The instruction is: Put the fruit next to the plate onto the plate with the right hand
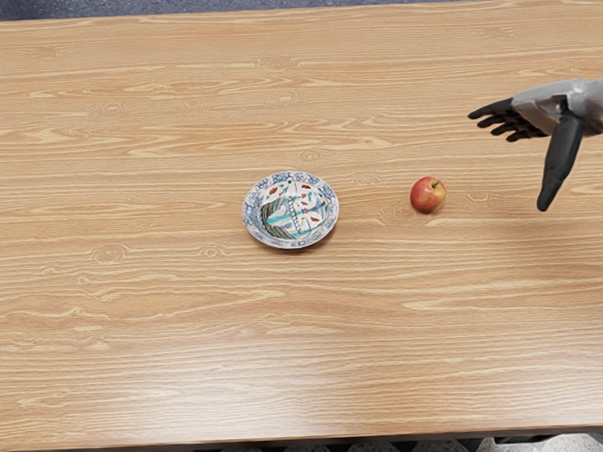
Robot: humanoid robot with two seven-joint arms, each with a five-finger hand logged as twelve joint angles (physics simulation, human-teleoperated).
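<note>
The apple (427, 194) sits on the tabletop (136, 323) to the right of the patterned plate (251, 214) — near it, not touching — while the right robot hand (549, 115) hovers farther right of the plate, fingers spread, holding nothing.

Right robot hand (539, 126) at right edge, fingers spread, empty

A small, round red apple (427, 194) with a yellowish patch sits stem-up on the wooden table (186, 341), near but clearly apart from a round ceramic plate (291, 209) patterned in blue, red and white, lying flat to its left.
</note>
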